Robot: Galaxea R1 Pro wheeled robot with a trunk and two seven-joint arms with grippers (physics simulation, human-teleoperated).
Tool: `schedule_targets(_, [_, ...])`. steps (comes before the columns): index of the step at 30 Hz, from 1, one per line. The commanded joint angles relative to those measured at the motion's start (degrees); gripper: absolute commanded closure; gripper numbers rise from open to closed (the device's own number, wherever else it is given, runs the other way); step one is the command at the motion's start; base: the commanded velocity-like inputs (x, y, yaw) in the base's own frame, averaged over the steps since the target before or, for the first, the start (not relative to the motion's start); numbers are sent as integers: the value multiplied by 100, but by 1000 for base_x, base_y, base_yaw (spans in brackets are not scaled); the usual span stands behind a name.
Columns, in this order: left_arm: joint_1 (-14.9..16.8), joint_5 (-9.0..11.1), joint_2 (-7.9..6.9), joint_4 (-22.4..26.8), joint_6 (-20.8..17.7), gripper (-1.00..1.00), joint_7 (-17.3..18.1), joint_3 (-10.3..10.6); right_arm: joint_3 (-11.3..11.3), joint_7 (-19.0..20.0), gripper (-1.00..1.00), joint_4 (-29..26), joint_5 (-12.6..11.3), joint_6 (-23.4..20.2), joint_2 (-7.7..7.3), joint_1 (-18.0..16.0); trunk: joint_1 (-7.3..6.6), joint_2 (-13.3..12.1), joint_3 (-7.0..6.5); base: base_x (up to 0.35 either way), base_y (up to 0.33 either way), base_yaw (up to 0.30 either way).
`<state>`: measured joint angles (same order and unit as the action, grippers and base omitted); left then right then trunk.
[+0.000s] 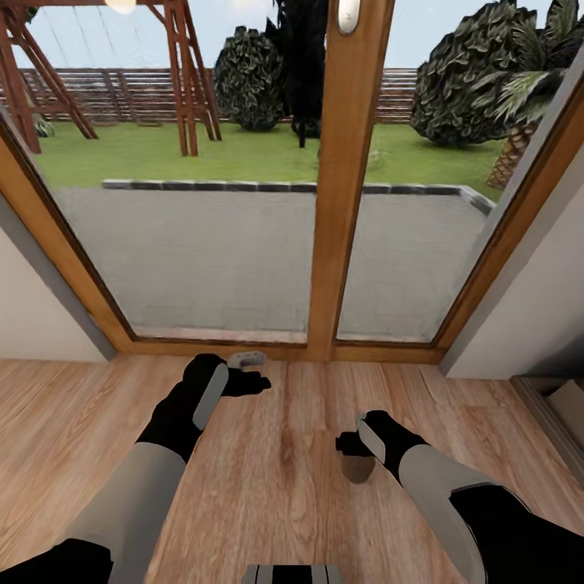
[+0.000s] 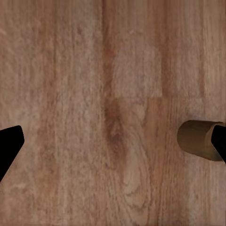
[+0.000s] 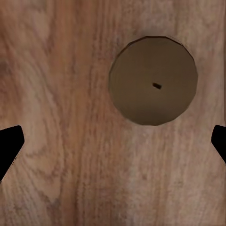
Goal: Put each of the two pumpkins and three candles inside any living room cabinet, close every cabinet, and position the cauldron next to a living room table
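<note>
Open light wood-plank floor [image 1: 284, 454] around a squat round tan candle [image 3: 153, 81], bare on every side, bounded ahead by a tall wood-framed glass door [image 1: 349, 203] and pale walls [image 1: 535, 308] at both flanks.

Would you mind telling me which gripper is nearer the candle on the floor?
Right. The right gripper hangs open just above the candle; the left gripper is farther off, also open.
</note>
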<state>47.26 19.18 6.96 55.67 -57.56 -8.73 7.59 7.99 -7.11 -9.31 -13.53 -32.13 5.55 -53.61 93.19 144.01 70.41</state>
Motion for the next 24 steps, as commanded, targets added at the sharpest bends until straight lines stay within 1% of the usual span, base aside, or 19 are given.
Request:
schedule_targets(1, [3, 60, 4, 5, -18, -100, -58, 6, 45, -34, -100, -13, -62, -22, -1, -1, 0, 2, 5, 92, -25, 0])
schedule_targets(5, [3, 60, 22, 5, -18, -100, -59, 7, 48, -32, -100, -18, -59, -25, 5, -1, 0, 2, 5, 22, -6, -26])
schedule_targets(12, [3, 60, 25, 5, -18, -100, -59, 13, 48, -31, -100, -18, -59, -54, 0, -1, 0, 2, -14, 2, -1, -197])
schedule_targets(16, [3, 60, 29, 5, -18, -100, -59, 14, 52, -27, -100, -20, -62, -47, -1, -1, 0, 2, -16, 0, 0, -28])
schedule_targets(24, [3, 60, 42, -2, -18, -100, -67, 14, 81, -7, -100, -26, -52, -7, 16, -1, 0, 2, -24, 0, 0, -97])
